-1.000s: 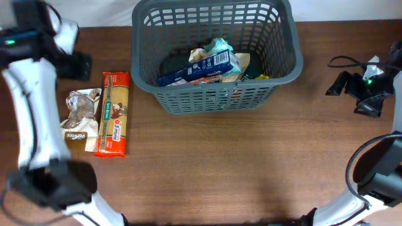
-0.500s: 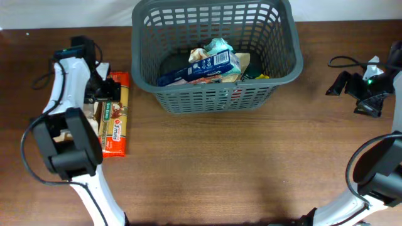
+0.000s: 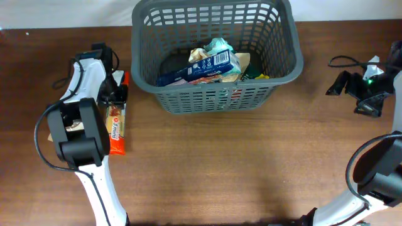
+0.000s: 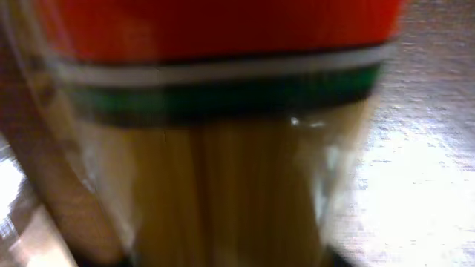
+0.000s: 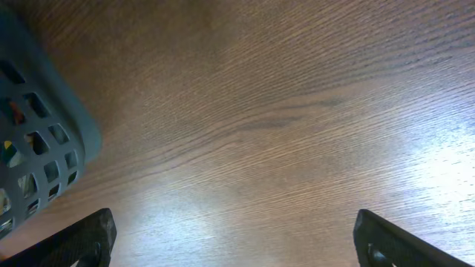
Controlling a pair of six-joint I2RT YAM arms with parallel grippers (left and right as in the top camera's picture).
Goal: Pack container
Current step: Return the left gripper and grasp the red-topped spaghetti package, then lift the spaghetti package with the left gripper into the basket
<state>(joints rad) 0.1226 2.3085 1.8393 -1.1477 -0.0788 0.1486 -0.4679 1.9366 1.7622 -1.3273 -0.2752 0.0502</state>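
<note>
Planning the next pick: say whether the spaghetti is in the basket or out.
Out: the spaghetti lies flat on the table, left of the basket.

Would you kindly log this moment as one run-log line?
left gripper: at spaghetti packet, grip unclear | right gripper: open, over table | basket: holds packets

Brown wood-grain table (image 3: 251, 169) across most of the overhead frame, with pale glare on it in the right wrist view. At left, long orange-red spaghetti packet (image 3: 117, 132), lying lengthwise top to bottom, partly covered. Blurred and very close in the left wrist view: red band, white and green stripes, pale strands behind clear film. Upper centre: blue packet (image 3: 201, 69) with white lettering, tilted on a heap; crumpled pale green-and-white wrapper (image 3: 218, 45) just above it. Upper right: black cable (image 3: 342, 61) looped at the right gripper, above the wood.
</note>
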